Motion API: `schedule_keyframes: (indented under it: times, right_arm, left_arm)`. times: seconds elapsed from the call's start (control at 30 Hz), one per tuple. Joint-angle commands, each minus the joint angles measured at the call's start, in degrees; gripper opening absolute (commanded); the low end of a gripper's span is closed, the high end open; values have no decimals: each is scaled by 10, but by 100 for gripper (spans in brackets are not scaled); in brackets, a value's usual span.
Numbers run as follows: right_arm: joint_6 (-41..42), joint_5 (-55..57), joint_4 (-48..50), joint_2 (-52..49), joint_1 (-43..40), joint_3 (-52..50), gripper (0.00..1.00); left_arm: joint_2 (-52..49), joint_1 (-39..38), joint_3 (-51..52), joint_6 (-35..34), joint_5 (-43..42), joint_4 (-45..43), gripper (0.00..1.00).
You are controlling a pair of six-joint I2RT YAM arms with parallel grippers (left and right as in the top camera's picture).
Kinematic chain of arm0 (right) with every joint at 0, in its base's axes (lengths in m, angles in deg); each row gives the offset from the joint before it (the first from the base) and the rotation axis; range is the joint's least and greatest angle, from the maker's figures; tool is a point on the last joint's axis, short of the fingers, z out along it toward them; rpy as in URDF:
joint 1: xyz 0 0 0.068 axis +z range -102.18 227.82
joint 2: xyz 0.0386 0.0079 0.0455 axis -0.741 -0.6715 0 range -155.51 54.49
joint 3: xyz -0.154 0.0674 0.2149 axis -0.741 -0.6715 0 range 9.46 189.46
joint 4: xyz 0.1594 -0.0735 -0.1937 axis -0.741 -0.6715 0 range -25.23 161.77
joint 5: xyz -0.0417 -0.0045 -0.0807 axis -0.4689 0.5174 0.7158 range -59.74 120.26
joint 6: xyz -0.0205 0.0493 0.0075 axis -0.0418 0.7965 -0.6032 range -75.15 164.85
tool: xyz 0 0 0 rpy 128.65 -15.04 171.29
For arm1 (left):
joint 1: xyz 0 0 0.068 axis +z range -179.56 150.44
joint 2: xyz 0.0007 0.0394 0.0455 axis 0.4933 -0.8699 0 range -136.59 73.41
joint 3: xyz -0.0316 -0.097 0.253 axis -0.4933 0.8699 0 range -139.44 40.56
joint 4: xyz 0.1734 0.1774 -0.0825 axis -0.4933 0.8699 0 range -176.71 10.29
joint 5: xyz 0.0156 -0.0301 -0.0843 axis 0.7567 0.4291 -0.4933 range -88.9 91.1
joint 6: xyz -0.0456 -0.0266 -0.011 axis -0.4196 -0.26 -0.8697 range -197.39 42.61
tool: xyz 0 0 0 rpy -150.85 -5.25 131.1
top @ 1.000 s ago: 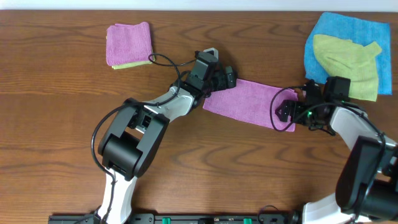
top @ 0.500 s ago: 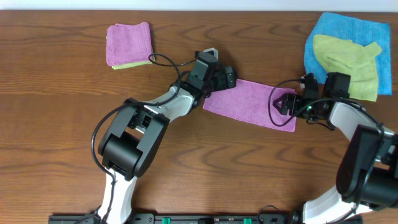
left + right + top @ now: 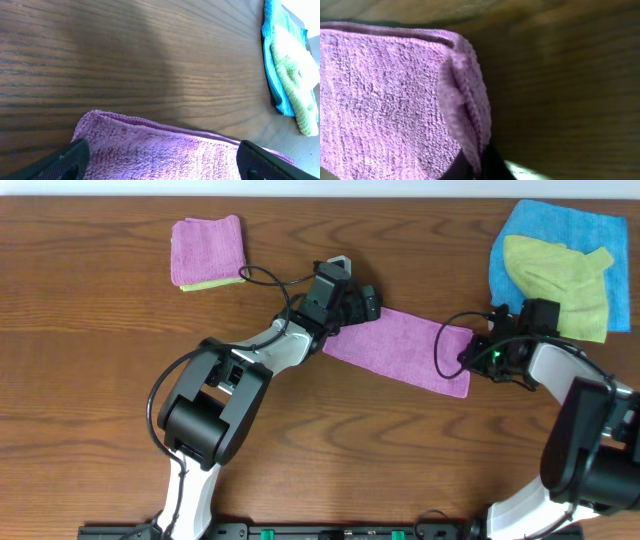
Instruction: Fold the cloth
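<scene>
Cloth [image 3: 400, 348] is purple-magenta, doubled into a long narrow strip. It lies on the table [image 3: 90, 380] near centre, running diagonally from upper left to lower right. Right wrist view shows its lower-right end [image 3: 385, 100]: stacked layers, fuzzy pile, edge gathered into a small ridge. Left wrist view shows the other end [image 3: 165, 147]: rounded corner flat on the wood, hem along the far side.

At the lower-right end, right gripper [image 3: 473, 358] has its jaws closed tight on the middle of the cloth's short edge. Right wrist view: dark fingertips [image 3: 457, 172] meet at the bottom of frame with the fabric ridge clamped between them. Can't tell whether that edge is lifted off the wood.

At the upper-left end, left gripper [image 3: 360, 306] has its jaws spread fully wide, holding nothing. Left wrist view: black fingers [image 3: 67, 160] sit in the lower corners of frame, one on each side, with the cloth's end lying between them. Can't tell if the tips touch fabric or table.

Elsewhere:
- Small folded stack [image 3: 207, 250] sits far upper left, purple on top with a yellow-green edge showing beneath, well apart from the strip.
- Blue cloth [image 3: 560, 225] lies flat in the top-right corner.
- Yellow-green cloth [image 3: 555, 280] is rumpled on top of the blue one, near the right arm.
- Both of these also show at the right edge of the left wrist view.
</scene>
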Motion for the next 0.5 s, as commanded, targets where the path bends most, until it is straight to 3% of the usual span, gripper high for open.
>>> schedule_keyframes:
  times: [0.0, 0.47]
  right_arm:
    - [8, 90, -21, -34, 2, -27, 2]
    - [19, 97, -128, 68, 5, 44, 1]
  left_arm:
    - [-4, 2, -7, 6, 12, -1, 95]
    - [39, 33, -10, 7, -25, 12, 95]
